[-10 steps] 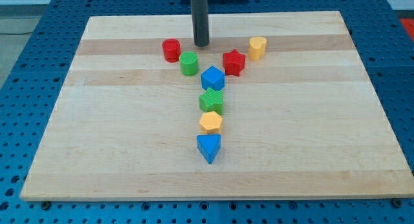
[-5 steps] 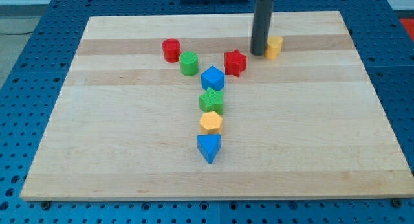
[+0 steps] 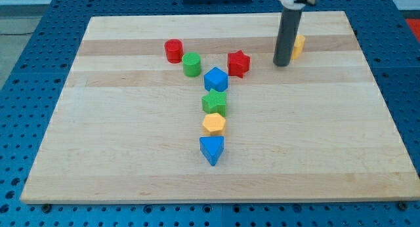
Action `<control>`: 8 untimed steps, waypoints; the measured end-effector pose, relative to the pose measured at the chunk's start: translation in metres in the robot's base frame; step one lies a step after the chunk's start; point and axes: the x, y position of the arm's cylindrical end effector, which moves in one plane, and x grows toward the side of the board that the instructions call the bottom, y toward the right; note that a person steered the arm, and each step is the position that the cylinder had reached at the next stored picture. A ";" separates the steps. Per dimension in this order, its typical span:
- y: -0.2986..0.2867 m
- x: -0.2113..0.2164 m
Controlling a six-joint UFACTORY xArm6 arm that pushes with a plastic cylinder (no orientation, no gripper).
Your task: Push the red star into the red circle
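Note:
The red star (image 3: 239, 63) lies on the wooden board (image 3: 131, 142) near the view's top, right of centre. The red circle (image 3: 174, 51), a short red cylinder, stands to its left, with the green cylinder (image 3: 191, 65) between them and slightly lower. My tip (image 3: 283, 64) rests on the board to the right of the red star, with a clear gap between them. The rod partly hides the yellow block (image 3: 298, 46), which sits just behind and to the right of my tip.
A blue cube (image 3: 215, 79), a green star-like block (image 3: 214, 103), an orange hexagon (image 3: 214, 124) and a blue triangle (image 3: 211, 149) form a column running down from just below the red star. Blue perforated table surrounds the board.
My tip moved from between the red circle and red star, across the top, to the star's right side. The yellow block was pushed further right. The red star has not moved.

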 end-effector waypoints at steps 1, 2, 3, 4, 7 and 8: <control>-0.018 0.028; -0.054 0.020; -0.059 -0.006; -0.085 -0.015; -0.149 -0.019; -0.167 -0.029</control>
